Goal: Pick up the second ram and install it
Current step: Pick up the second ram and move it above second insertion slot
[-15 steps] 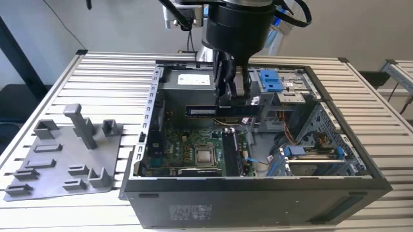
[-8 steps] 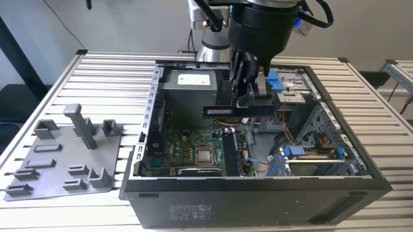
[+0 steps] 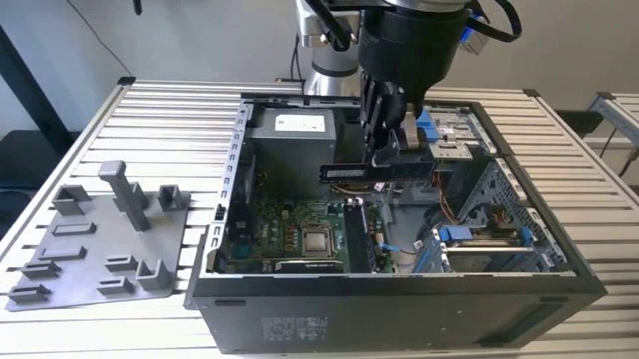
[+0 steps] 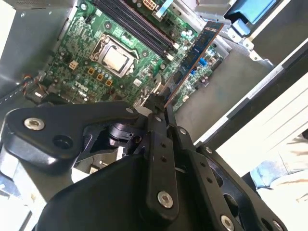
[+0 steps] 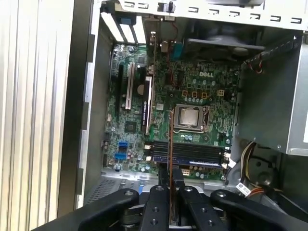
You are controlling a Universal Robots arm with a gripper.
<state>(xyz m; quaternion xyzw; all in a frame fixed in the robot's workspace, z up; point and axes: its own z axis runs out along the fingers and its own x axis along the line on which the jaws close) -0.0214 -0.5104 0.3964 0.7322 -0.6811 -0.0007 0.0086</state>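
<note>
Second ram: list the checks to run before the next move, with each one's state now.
1. The second ram clamped in the end effector: ok.
2. Ram held above the open case, off the motherboard: ok.
3. Ram parallel to the memory slots: not ok, it lies crosswise in both wrist views.
4. A free slot with open latches: cannot tell.

The gripper (image 3: 397,158) hangs over the open computer case (image 3: 399,299), clamped on the second ram (image 3: 345,173), which lies level above the motherboard (image 3: 289,224) and apart from it. At the exterior view's left, just beside the case, the grey fixture plate (image 3: 85,262) rests flat on the slatted table (image 3: 170,112), its posts upright
</note>
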